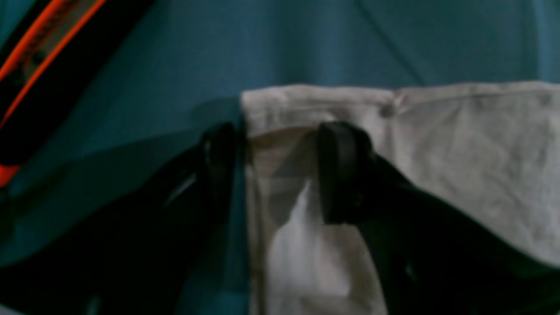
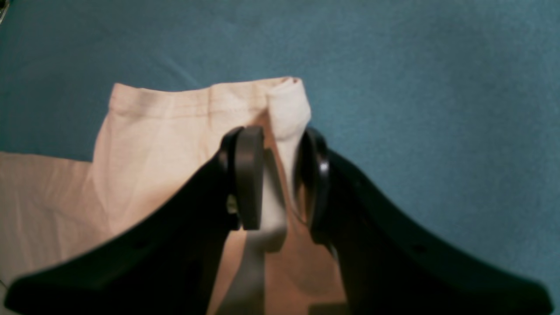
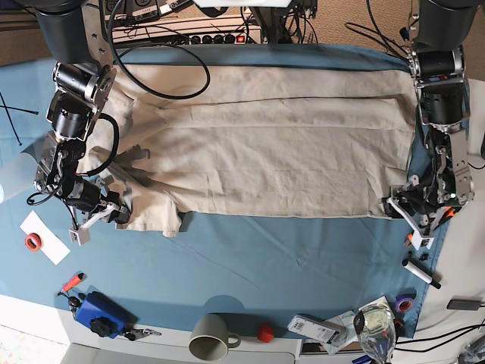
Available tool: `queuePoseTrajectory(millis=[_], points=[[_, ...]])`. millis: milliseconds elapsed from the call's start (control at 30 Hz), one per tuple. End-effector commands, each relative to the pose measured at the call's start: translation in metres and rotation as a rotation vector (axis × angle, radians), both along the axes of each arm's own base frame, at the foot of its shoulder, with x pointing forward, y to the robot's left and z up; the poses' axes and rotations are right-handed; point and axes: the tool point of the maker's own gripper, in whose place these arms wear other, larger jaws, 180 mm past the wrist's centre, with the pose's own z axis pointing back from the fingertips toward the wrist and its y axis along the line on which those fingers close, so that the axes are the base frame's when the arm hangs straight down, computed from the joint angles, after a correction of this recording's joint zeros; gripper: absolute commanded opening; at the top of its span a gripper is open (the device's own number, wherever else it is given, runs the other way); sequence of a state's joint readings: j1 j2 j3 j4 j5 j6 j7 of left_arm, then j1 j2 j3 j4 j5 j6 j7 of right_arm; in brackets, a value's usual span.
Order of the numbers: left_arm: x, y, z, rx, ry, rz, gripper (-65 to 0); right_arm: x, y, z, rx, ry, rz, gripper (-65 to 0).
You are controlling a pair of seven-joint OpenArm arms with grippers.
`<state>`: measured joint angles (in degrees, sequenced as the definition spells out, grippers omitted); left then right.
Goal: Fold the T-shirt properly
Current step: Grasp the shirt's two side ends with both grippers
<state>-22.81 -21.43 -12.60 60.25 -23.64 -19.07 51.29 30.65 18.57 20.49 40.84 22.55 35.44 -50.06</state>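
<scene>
The beige T-shirt (image 3: 265, 152) lies spread across the blue table cloth (image 3: 288, 258). My left gripper (image 3: 394, 206) is at the shirt's front corner on the right of the base view. In the left wrist view it (image 1: 275, 170) is open and straddles the shirt's hemmed corner (image 1: 315, 103), one finger over the blue cloth and one over the shirt. My right gripper (image 3: 121, 214) is at the shirt's front corner on the left of the base view. In the right wrist view it (image 2: 280, 175) is part open around a raised fold of the hem (image 2: 288, 109).
Along the front edge stand a grey mug (image 3: 214, 336), a small red object (image 3: 264, 332), a blue item (image 3: 98, 312) and a glass (image 3: 373, 326). A white card with a red tape ring (image 3: 32, 241) lies front left. A marker (image 3: 420, 271) lies front right. Cables and a power strip (image 3: 204, 34) run along the back.
</scene>
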Motion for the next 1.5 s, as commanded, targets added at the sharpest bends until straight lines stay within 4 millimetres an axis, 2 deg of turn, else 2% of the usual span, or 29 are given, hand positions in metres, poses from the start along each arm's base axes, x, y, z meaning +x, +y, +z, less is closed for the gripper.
queuePoseTrajectory(millis=[0,67,167,233,467,600,800,933,1133,1467], points=[[-0.001,-0.012,0.0,-0.024,0.029,-0.025,-38.3,-0.007,-0.007,-0.005,-0.044,0.059,0.013,-49.6],[-0.003,-0.024,-0.004,-0.042,0.047,-0.038,-44.2,-0.007,-0.006,-0.006,-0.042,0.059,0.013,-52.0],[-0.003,-0.038,-0.008,-0.063,0.05,-0.048,-57.8,-0.008,-0.006,-0.006,-0.044,0.067,0.016,-64.0],[-0.003,-0.039,-0.008,-0.067,0.052,-0.042,-65.0,-0.009,-0.006,-0.007,-0.043,0.074,0.019,-65.0],[-0.011,-0.03,-0.009,-0.047,0.119,-0.041,-65.0,-0.003,-0.018,0.005,-0.07,0.037,0.003,-65.0],[-0.012,-0.029,-0.003,-0.07,0.155,-0.018,-65.0,0.005,-0.023,0.028,-0.121,-0.001,0.023,-65.0],[-0.011,-0.025,0.024,-0.141,0.134,-0.019,-65.0,0.018,-0.024,0.069,-0.165,-0.091,0.045,-65.0],[-0.013,-0.016,0.038,-0.117,0.134,-0.038,-65.0,0.018,-0.018,0.083,-0.15,-0.106,0.066,-65.0],[-0.01,-0.022,0.06,-0.136,0.076,-0.088,-65.0,0.017,-0.011,0.107,-0.161,-0.135,0.107,-65.0],[-0.026,-0.025,0.056,-0.108,0.08,-0.111,-65.0,0.001,-0.005,0.12,-0.143,-0.169,0.152,-65.0]])
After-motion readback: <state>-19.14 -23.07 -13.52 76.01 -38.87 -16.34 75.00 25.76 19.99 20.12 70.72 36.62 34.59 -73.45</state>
